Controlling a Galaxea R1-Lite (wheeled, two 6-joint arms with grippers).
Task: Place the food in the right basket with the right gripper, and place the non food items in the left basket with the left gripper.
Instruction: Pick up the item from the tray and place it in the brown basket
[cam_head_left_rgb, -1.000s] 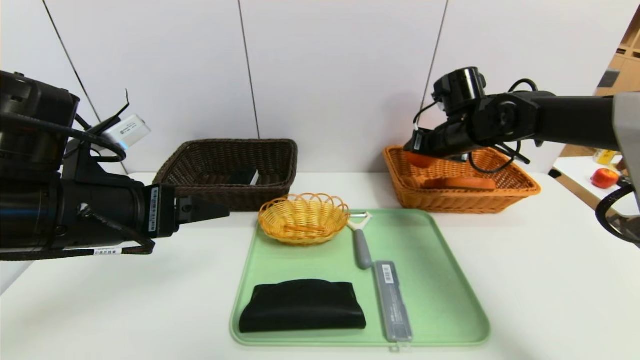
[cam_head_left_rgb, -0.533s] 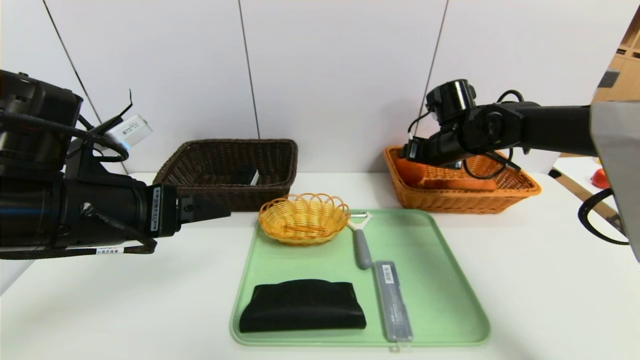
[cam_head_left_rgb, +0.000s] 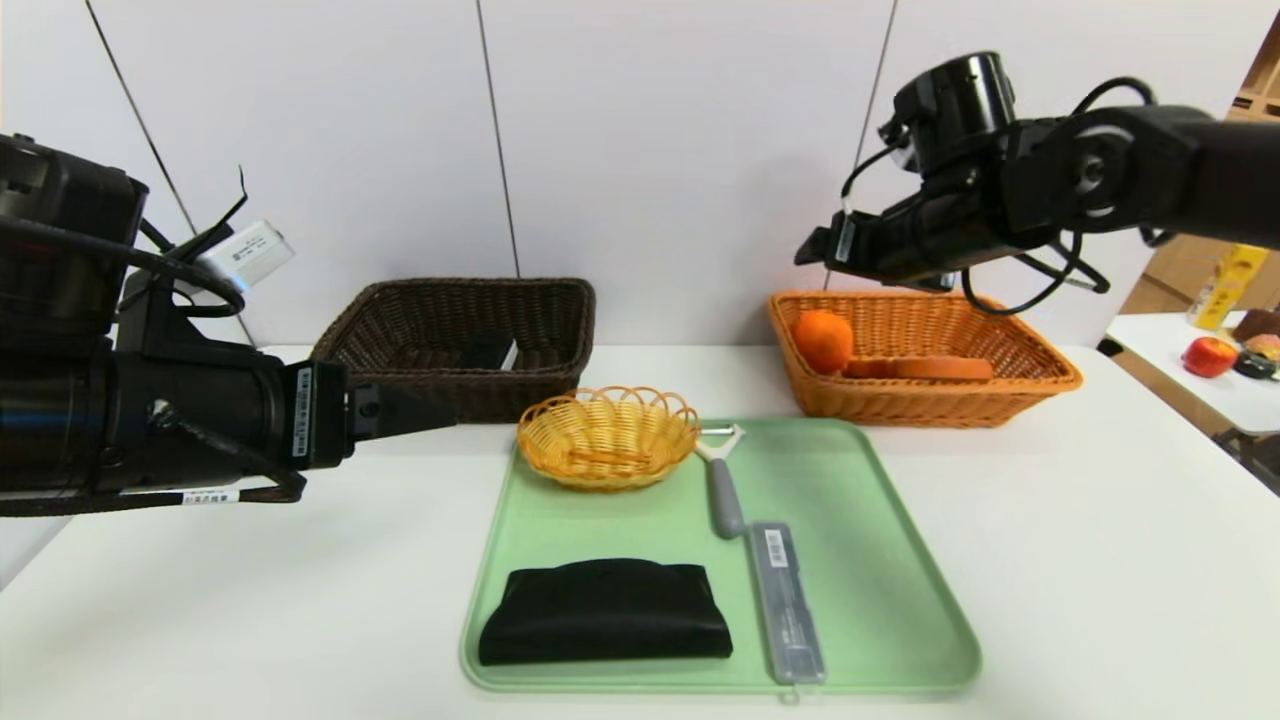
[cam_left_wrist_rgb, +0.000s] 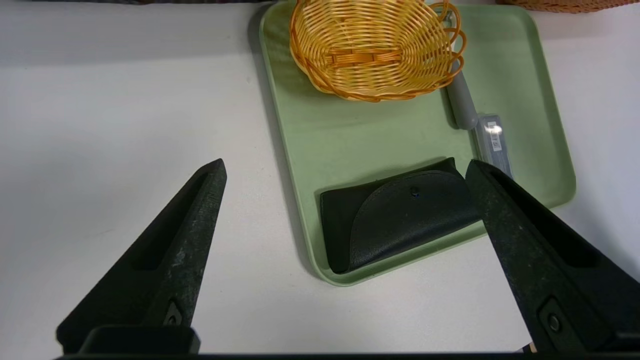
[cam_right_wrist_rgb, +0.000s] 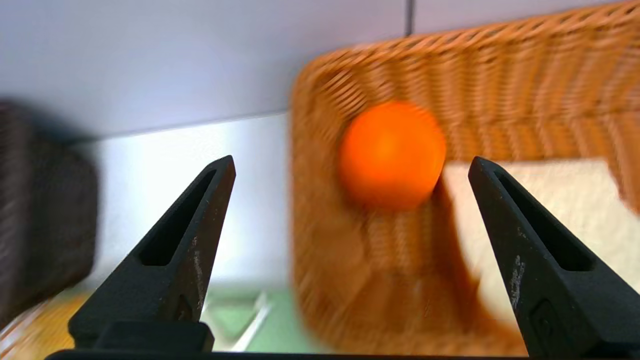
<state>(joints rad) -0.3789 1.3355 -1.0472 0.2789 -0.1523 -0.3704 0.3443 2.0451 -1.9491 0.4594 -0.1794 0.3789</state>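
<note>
Above the orange-tan right basket (cam_head_left_rgb: 925, 360), the right gripper (cam_head_left_rgb: 815, 248) hangs clear of the orange (cam_head_left_rgb: 824, 340) and bread slice (cam_head_left_rgb: 925, 368) lying inside. Left gripper (cam_head_left_rgb: 440, 413) hovers near the dark left basket (cam_head_left_rgb: 455, 345). Left wrist: jaws spread wide above the black pouch (cam_left_wrist_rgb: 400, 217) on the green tray (cam_left_wrist_rgb: 320, 145). Right wrist: jaws wide, empty, the orange (cam_right_wrist_rgb: 392, 154) between and beyond them.

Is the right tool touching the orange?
Apart. In the head view the right tool hangs open above the orange, which lies in the right basket, wall showing between them.
</note>
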